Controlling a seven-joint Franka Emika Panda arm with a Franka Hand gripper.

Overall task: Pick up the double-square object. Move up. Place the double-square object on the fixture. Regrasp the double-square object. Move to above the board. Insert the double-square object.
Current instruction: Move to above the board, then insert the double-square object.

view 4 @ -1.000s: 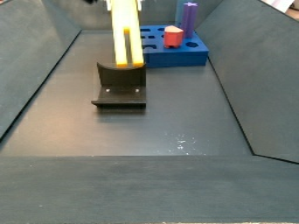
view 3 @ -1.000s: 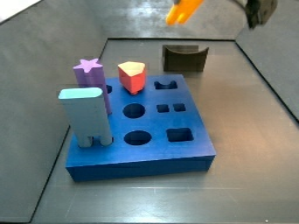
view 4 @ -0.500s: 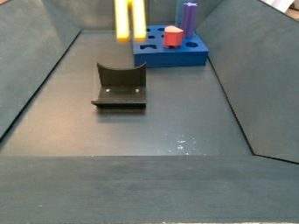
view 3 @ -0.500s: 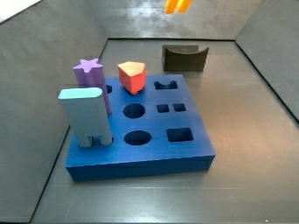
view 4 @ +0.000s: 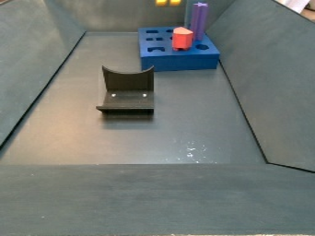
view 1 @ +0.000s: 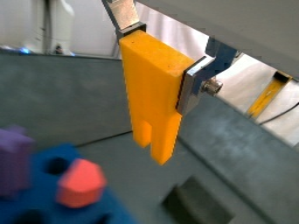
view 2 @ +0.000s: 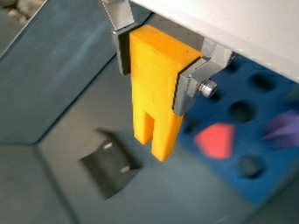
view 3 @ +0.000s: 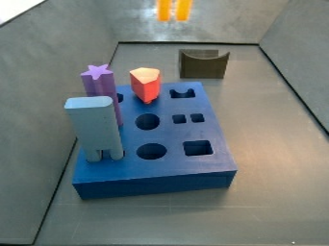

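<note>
Yellow block (view 1: 155, 94) is up in the air, clamped between the gripper (view 2: 162, 63) plates at its upper end, prongs pointing down; both wrist views show it hanging at a tilt with the two square prongs well clear of everything below. In both side views only its lower tip shows at the top edge of frame (view 3: 174, 9), high over the far end of the tray, so exact height can't be read. Handling guess: rigid, smooth-faced, probably light plastic, not fragile, but slick flat faces mean it can pivot or slip in a two-plate pinch if bumped. The silver fingers (view 1: 205, 77) sit on opposite flat faces near the top, which leaves the whole lower length free, fine for insertion so long as the grip is square; any tilt gets amplified at the prong end. Below it, a wrist view shows the blue board (view 2: 264, 131) with its holes, the red peg (view 2: 218, 139) and a purple peg (view 2: 285, 129), and off to the side the dark fixture (view 2: 112, 163), empty. The side view shows the tall light-blue block (view 3: 96, 128) standing at the board's near corner, well away from the carried piece. Likely stage: moving to above the board, insertion not yet begun.
</note>
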